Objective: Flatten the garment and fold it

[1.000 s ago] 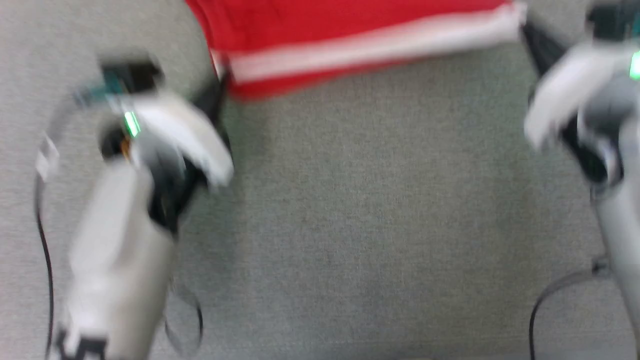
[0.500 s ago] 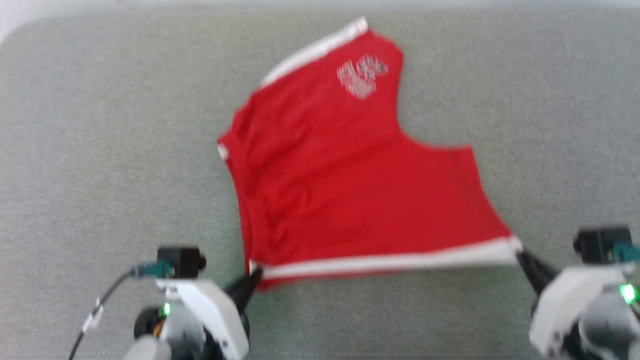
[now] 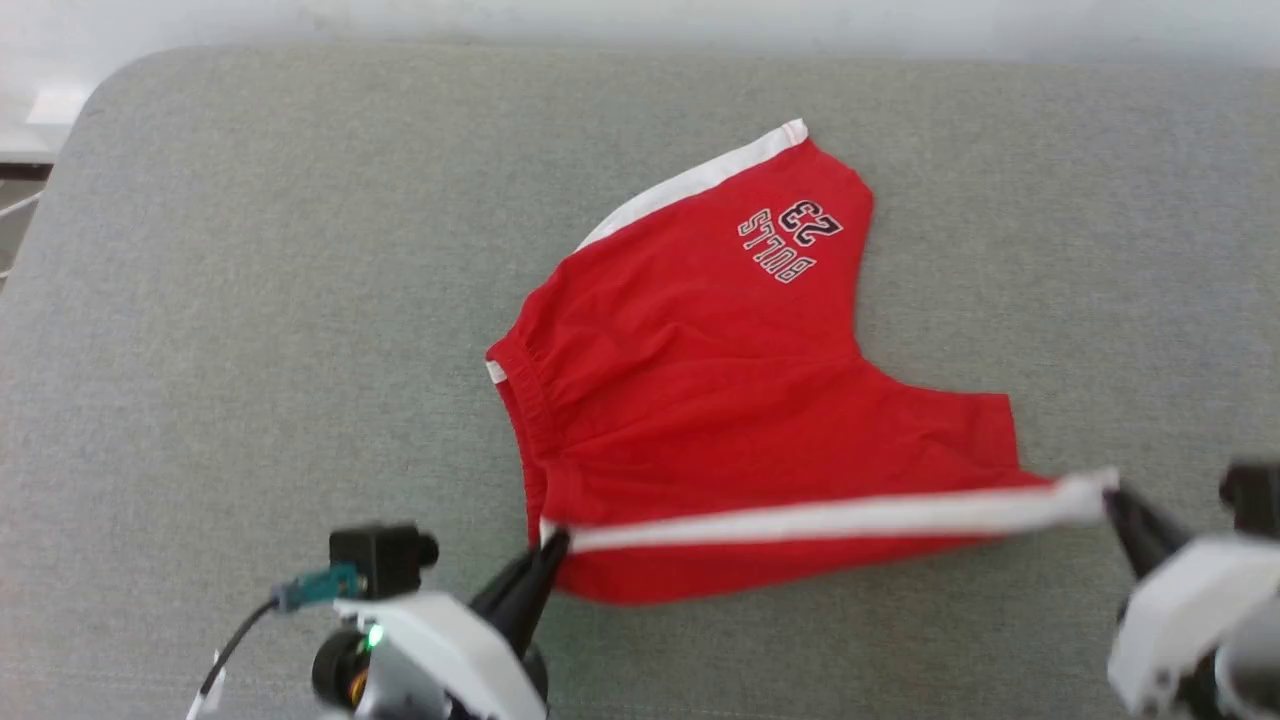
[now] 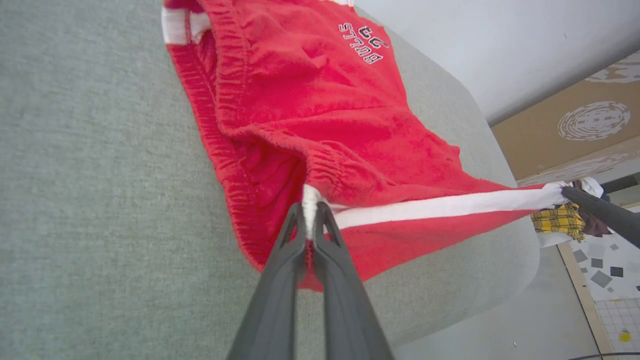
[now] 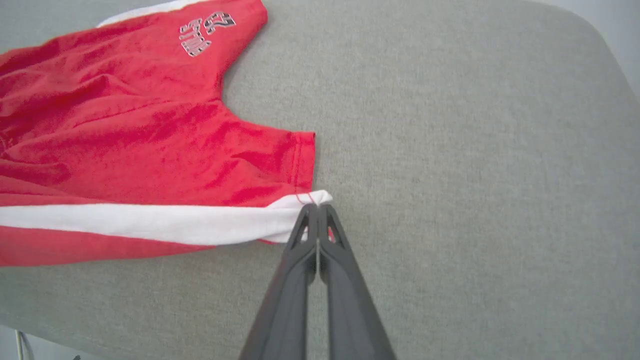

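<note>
1. Stretching the garment (image 3: 720, 400) out is what I'm watching. It lies on the grey desk (image 3: 250, 300), towards the desk's near edge, and its near side seems lifted a little off the desk.
2. The left gripper (image 3: 553, 548) is pinched tight on the waistband end of the white stripe (image 3: 830, 518). The right gripper (image 3: 1108, 492) is clamped on the stripe's leg-hem end, nearer the desk's right side.
3. Done so far, by my reckoning: the stripe is pulled taut between the two, and the near leg looks fairly smooth.
4. Not done: the leg with the printed lettering (image 3: 790, 238) splays towards the desk's far edge. The waistband (image 3: 525, 400) is bunched, with ripples running off it.
5. Left, I'd say: lay the garment flat on the desk, smooth it, then make every fold; none shows yet.
</note>
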Tool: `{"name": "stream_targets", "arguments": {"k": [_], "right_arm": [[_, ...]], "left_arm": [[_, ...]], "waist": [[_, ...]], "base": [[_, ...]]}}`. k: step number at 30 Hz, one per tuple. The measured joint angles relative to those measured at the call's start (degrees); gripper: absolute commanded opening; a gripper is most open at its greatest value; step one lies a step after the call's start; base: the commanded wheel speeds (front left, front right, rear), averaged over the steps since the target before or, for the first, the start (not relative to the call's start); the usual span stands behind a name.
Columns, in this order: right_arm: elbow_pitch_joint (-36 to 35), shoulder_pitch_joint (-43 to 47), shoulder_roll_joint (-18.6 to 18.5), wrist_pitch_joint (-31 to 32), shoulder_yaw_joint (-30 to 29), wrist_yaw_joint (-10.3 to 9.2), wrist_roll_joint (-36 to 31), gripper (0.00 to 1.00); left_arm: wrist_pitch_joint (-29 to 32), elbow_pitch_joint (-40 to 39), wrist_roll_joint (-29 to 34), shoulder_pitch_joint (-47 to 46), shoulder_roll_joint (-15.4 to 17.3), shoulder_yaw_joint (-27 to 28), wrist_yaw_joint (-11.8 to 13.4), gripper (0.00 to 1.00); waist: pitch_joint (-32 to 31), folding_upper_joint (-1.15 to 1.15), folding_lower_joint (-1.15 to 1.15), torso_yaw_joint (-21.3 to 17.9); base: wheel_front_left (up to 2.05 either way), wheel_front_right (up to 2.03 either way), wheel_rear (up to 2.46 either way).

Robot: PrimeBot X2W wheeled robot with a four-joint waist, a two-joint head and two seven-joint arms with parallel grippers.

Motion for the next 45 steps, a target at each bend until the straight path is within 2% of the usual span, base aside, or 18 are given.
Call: {"name": "stream_targets", "arguments": {"k": [5,9,15,22,27,34,39,40,41,42,43,45], "right_arm": [[5.95,-12.29,-4.22,-3.31,3.2,-0.01,-0.49,0.0],[14.73,-23.69,-7.94,-5.68,5.61,-0.04,-0.01,0.0],[28.49,-39.48,-10.55,-7.83,9.62,-0.05,0.32,0.0],[42.73,-55.47,-12.72,-9.99,14.71,-0.04,-1.41,0.0],[50.79,-64.2,-13.77,-11.23,17.06,-0.05,-2.83,0.0],[59.7,-71.22,-15.34,-9.96,20.41,-0.04,-3.19,0.0],[63.92,-73.29,-16.38,-7.71,24.32,-0.04,-2.34,0.0],[64.7,-73.63,-16.38,-7.22,24.54,-0.04,-1.78,0.0],[65.28,-74.04,-16.45,-7.03,24.83,-0.07,-1.32,0.0],[65.71,-74.55,-16.62,-7.0,25.03,-0.07,-0.96,0.44],[66.19,-75.09,-16.69,-6.69,24.96,-0.07,-0.51,1.0],[66.79,-75.35,-16.63,-7.12,24.76,-0.07,0.31,1.0]], "left_arm": [[-3.66,3.24,1.24,-6.39,-3.5,0.23,0.73,0.0],[-6.09,7.38,1.41,-11.93,-6.91,0.25,1.3,0.0],[-10.73,13.94,1.49,-19.73,-9.58,0.23,2.38,0.0],[-17.16,19.89,-0.98,-26.99,-10.48,-1.74,3.88,0.0],[-21.84,21.69,-5.83,-30.77,-10.65,-5.93,4.65,0.0],[-26.72,23.79,-11.56,-34.38,-10.74,-11.24,6.32,0.0],[-28.24,24.42,-14.43,-35.85,-10.77,-14.29,5.78,0.0],[-28.44,24.44,-14.84,-36.12,-10.76,-14.82,5.5,0.31],[-28.73,24.55,-14.99,-36.45,-10.74,-15.28,5.22,0.56],[-28.8,24.65,-15.19,-36.85,-10.73,-15.59,4.82,1.0],[-28.93,24.72,-15.43,-37.17,-10.73,-15.83,4.66,1.0],[-29.09,25.13,-15.46,-37.26,-10.74,-16.05,4.28,1.0]], "waist": [[1.08,0.0,0.01,1.05],[2.37,0.0,0.01,2.53],[5.43,0.0,0.02,5.29],[10.64,0.0,0.02,8.45],[14.72,0.0,0.02,10.85],[19.25,0.0,0.01,15.04],[21.36,0.0,0.0,17.78],[21.72,0.0,0.0,18.15],[22.02,0.0,0.0,18.46],[22.26,0.0,0.0,18.74],[22.36,0.0,0.0,18.94],[22.15,0.0,0.01,19.05]], "base": [[0.0,0.0,0.0],[0.0,0.0,0.0],[0.0,0.0,0.0],[0.0,0.0,0.0],[0.0,0.0,0.0],[0.0,0.0,0.0],[0.0,0.0,0.0],[0.0,0.0,0.0],[0.0,0.0,0.0],[0.0,0.0,0.0],[0.0,0.0,0.0],[0.0,0.0,0.0]]}}
